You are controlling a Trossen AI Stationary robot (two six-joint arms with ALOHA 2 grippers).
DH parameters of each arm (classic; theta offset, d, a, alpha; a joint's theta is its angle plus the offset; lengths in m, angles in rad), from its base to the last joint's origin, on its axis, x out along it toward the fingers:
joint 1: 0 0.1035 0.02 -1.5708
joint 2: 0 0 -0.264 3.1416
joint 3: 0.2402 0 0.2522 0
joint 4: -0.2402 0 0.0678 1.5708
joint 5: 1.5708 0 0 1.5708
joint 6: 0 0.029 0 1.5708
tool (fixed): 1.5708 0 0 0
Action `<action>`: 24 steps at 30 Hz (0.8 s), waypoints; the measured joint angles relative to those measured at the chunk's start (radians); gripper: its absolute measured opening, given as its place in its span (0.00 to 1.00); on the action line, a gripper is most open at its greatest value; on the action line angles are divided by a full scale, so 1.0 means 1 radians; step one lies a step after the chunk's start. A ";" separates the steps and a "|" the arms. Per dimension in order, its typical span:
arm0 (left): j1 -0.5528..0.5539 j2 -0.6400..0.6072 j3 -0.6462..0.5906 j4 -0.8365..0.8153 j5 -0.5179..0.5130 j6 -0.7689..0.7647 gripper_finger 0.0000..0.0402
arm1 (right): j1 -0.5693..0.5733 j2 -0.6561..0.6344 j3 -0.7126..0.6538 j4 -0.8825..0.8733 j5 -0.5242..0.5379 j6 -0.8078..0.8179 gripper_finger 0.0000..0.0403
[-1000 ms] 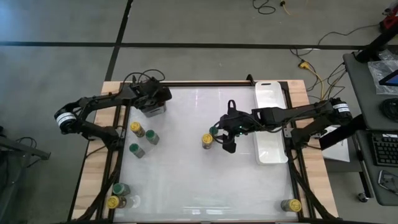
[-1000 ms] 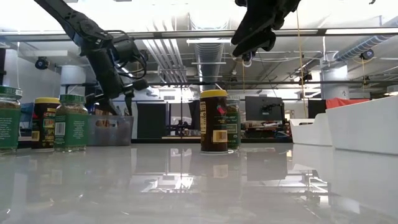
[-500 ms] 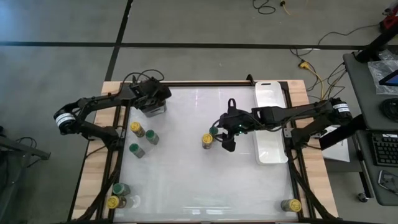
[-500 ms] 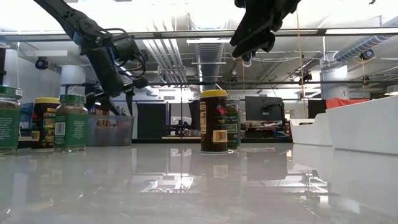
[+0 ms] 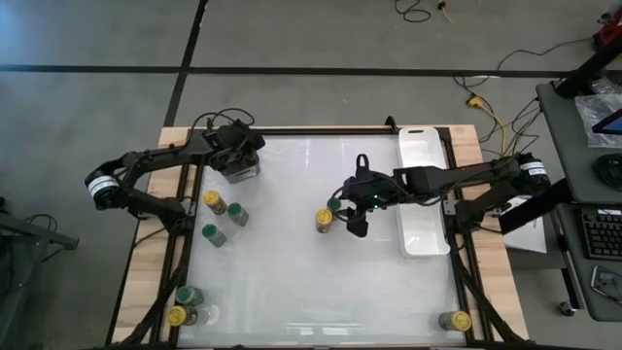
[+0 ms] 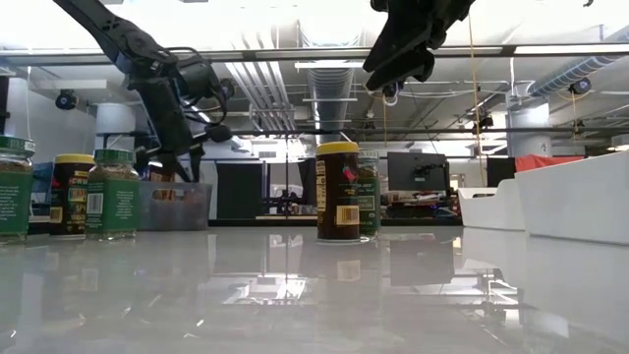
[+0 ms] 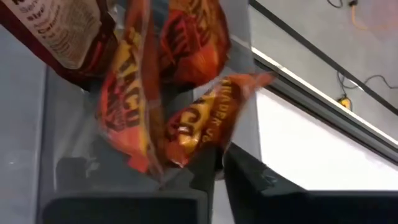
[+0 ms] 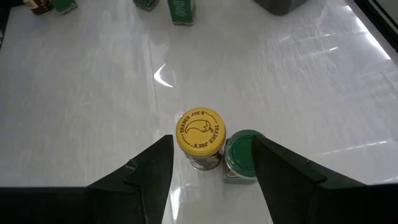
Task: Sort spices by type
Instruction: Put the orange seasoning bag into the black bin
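Observation:
The spices are small clear jars with yellow or green lids. A yellow-lidded jar [image 5: 324,220] and a green-lidded jar [image 5: 335,204] stand side by side mid-table. My right gripper [image 8: 214,177] hangs open above them; the yellow lid [image 8: 200,132] and green lid [image 8: 244,152] show between its fingers. Three jars [image 5: 213,200] [image 5: 236,214] [image 5: 210,233] stand at the left. My left gripper [image 5: 236,154] is shut over the grey bin [image 5: 241,169] at the far left, among orange packets [image 7: 134,118]. My left gripper [image 7: 211,180] comes slanting down into the grey bin and is shut at the near edge [image 7: 163,174] of a clear-wrapped orange packet. The packet stands in the bin among the others. The fingers hide the exact place of contact.
A white tray [image 5: 424,194] lies along the right side. More jars stand at the near left corner [image 5: 182,303] and near right corner [image 5: 454,320]. The middle and near part of the white tabletop [image 5: 321,282] is bare.
My left gripper has shut over the grey bin and rolled a little about its own axis, staying in place. My right gripper and the jars have kept still.

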State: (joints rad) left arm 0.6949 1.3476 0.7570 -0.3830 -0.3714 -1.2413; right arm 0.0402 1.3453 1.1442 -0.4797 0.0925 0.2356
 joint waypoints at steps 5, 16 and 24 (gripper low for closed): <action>0.014 0.022 0.000 0.004 0.037 -0.001 0.01 | 0.000 0.000 0.000 0.001 -0.001 0.010 0.51; 0.009 -0.074 0.027 0.002 0.058 0.052 0.00 | 0.000 0.000 0.000 0.000 -0.003 0.015 0.51; 0.005 -0.089 0.033 0.014 0.061 0.047 0.00 | 0.000 0.000 0.000 0.000 -0.003 0.015 0.51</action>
State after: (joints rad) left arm 0.6999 1.2590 0.7898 -0.3694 -0.3100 -1.1945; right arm 0.0406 1.3453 1.1442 -0.4797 0.0900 0.2506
